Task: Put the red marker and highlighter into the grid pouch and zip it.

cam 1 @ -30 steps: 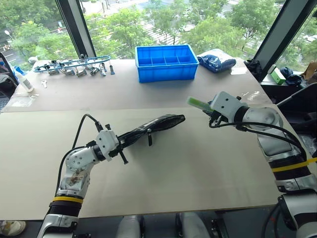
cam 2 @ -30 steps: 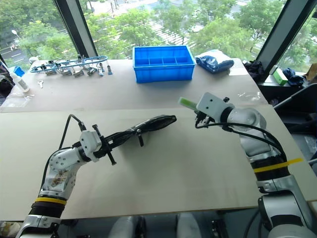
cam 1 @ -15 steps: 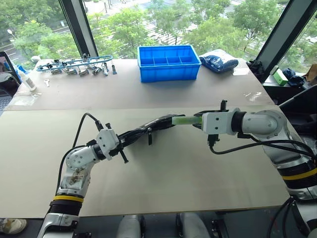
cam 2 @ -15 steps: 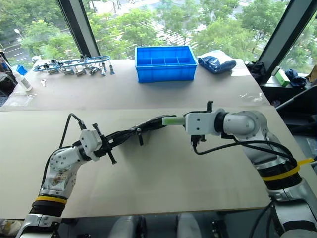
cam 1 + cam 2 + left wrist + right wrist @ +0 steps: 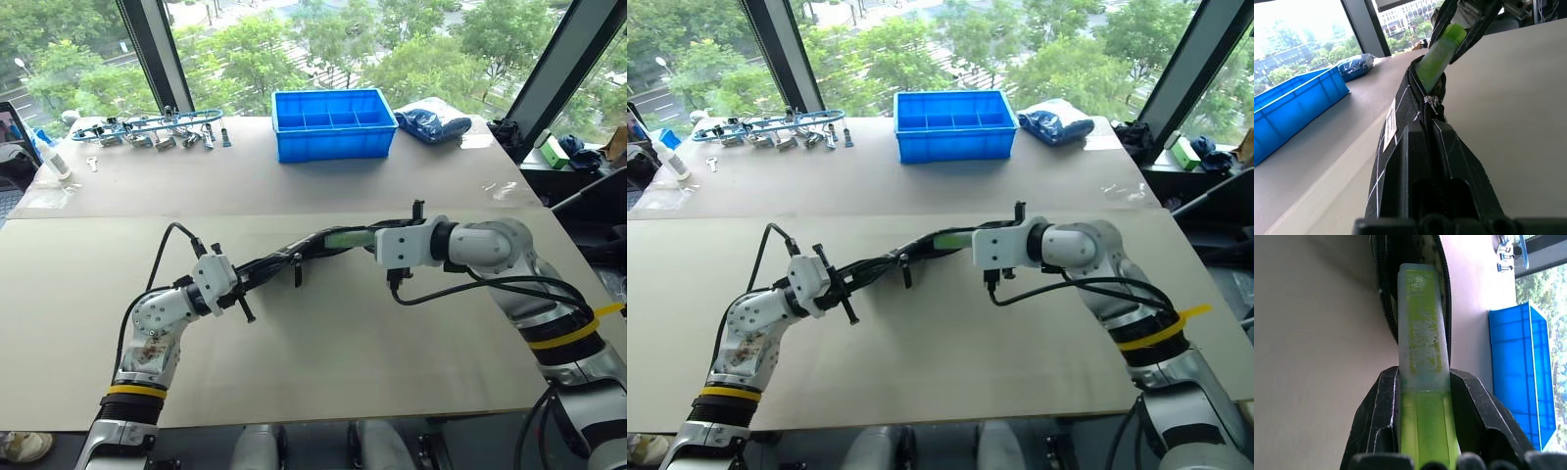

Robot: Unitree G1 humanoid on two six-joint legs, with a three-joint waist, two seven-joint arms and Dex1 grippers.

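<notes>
1. Now: right gripper jaws clamped on highlighter, its tip entering the open end of grid pouch; left gripper jaws shut on pouch's other end, held above worktop.
2. Keep highlighter in line w/ pouch mouth, push deep, release only once seated.
3. Red marker: can't tell if it's inside. Pouch interior hidden.

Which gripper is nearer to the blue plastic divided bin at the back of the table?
The right gripper. Shut on the light-green highlighter at the black grid pouch's mouth, it sits below the blue bin; the left gripper, clamping the pouch's other end, sits farther off.
</notes>
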